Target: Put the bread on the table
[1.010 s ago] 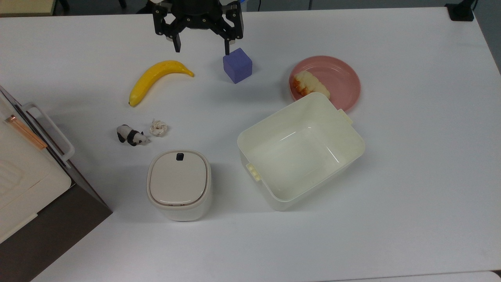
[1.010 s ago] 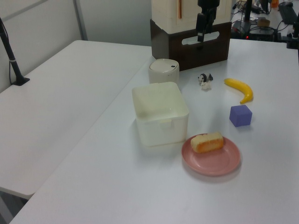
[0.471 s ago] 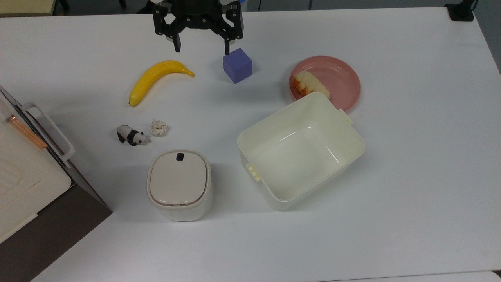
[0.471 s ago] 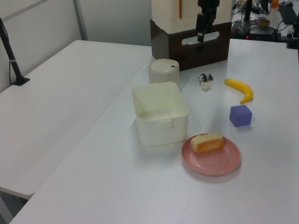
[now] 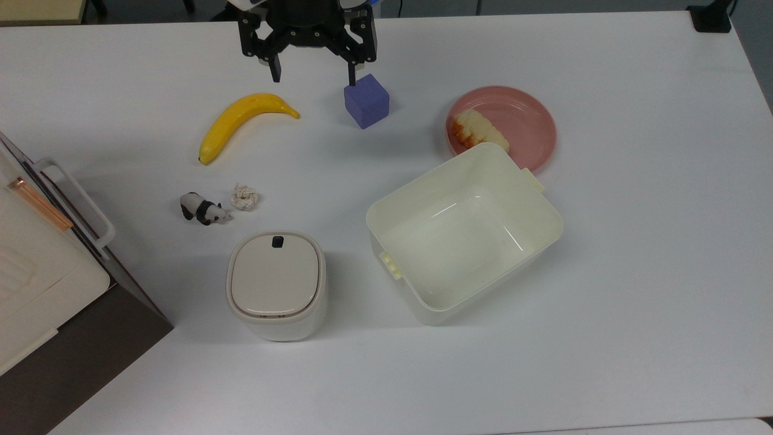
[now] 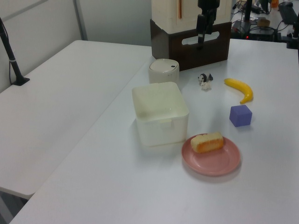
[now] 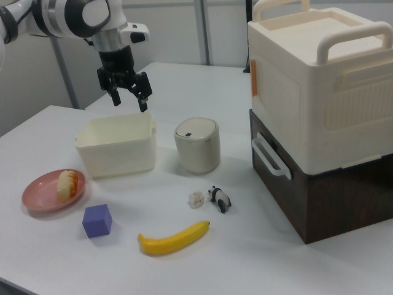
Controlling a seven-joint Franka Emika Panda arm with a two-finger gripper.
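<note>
Above the purple cube [image 5: 366, 100], the hand [image 5: 311, 77] hangs with its fingers spread wide and nothing between them. Over the last second it has barely shifted, drifting if anything a touch toward the cube without nearing the pink plate [image 5: 531, 124]. The bread [image 5: 479, 130] lies on that plate, beyond the cube and against the cream tub [image 5: 465, 232], so lifting it onto the counter [image 5: 634, 254] has seemingly not begun.

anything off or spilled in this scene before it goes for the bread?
Nothing stands out. The bread lies whole on the pink plate, the cream tub and lidded bin stand upright, and the banana and purple cube rest on the table. The gripper hangs open.
</note>
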